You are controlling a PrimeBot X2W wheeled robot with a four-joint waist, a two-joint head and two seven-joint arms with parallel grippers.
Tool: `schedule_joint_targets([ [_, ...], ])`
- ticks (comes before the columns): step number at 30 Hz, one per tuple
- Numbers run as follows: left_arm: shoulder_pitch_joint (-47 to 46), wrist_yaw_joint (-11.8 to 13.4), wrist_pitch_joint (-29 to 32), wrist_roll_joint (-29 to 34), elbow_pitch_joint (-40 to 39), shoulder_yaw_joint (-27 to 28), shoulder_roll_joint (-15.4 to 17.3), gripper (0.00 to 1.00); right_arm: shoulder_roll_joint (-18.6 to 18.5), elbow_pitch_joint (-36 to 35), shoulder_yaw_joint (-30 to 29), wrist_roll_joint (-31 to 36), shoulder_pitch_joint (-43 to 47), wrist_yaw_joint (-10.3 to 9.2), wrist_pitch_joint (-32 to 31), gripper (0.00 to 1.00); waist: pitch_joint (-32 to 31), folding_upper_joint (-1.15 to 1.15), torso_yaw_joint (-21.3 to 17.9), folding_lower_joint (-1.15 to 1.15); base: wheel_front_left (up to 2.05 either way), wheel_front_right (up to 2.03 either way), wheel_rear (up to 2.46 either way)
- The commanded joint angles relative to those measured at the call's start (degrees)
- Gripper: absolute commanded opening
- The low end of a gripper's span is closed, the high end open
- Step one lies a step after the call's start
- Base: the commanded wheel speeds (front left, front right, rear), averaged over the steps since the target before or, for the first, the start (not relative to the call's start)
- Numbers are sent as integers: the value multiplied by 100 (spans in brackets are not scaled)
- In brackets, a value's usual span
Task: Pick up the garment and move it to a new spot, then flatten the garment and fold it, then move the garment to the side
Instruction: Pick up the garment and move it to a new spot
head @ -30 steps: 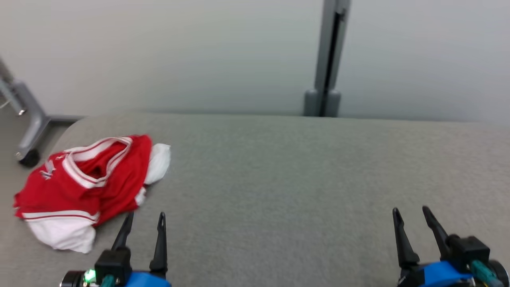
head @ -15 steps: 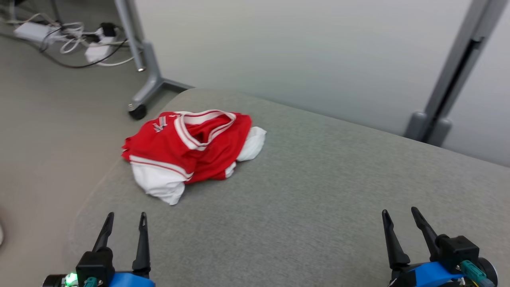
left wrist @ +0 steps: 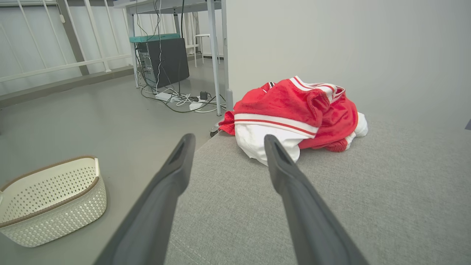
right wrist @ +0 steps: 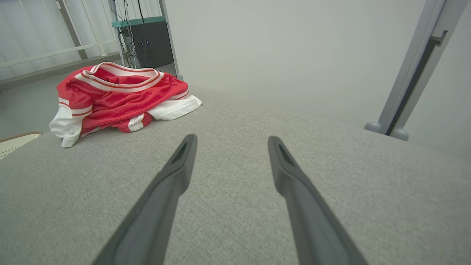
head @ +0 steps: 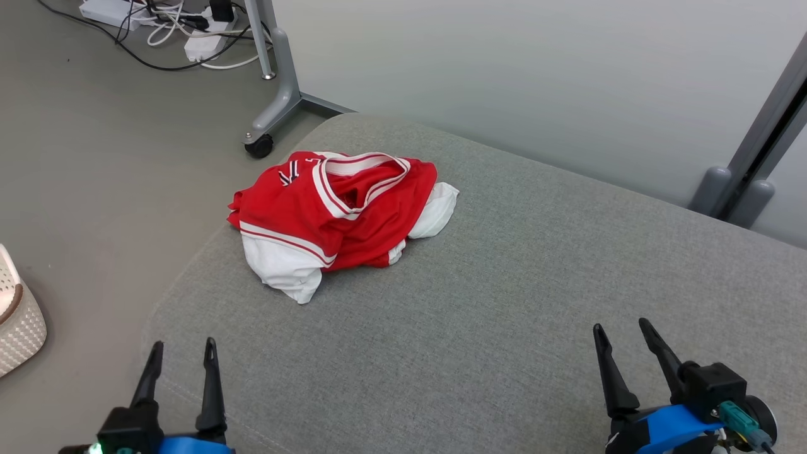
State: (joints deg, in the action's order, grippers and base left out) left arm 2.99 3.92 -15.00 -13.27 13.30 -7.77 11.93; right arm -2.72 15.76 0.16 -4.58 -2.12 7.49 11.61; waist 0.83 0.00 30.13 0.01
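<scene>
Grey cushion [head: 504, 315], pale wall behind.
Head view: red-and-white shirt [head: 340, 217] heaped near far left corner, longer across than deep. Ahead of left claw [head: 183, 342], well apart; right claw [head: 620, 323] farther off. Both claws wide, empty.
Left wrist view: shirt ahead, slightly right.
Right wrist view: shirt far left.
Judged: left arm nearer.

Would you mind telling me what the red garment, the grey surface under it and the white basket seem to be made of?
Red garment: likely a soft, slightly plush knit, judging by matte surface and soft folds. Grey surface: matte woven upholstery fabric, with a fine heathered weave and a seam. White basket: probably moulded plastic, with perforated walls and brown rim.
</scene>
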Motion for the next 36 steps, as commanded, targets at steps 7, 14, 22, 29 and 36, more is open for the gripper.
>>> schedule_joint_targets([
  [7,-696,-67,355,-516,-400,462,147,100,-30,-119,-120,83,47,1,-4,100,154,0,-137,-1,0,0,0],
  [14,-1788,-187,1891,-1136,-638,813,668,100,-31,-497,-136,306,-230,1,-143,100,780,0,-586,-1,0,0,0],
  [22,-2983,-413,3316,-1891,56,1070,1117,100,-28,-1067,-100,627,-619,1,-380,100,1819,0,-1334,-1,0,0,0],
  [29,-3370,-318,4597,-2279,923,1088,1435,100,-27,-1360,-68,786,-830,1,-455,100,2467,0,-1943,-1,0,0,0],
  [36,-3150,-234,5374,-2371,1021,983,1622,0,-28,-1275,-86,677,-808,1,-378,100,2397,0,-2190,-1,0,0,0],
])
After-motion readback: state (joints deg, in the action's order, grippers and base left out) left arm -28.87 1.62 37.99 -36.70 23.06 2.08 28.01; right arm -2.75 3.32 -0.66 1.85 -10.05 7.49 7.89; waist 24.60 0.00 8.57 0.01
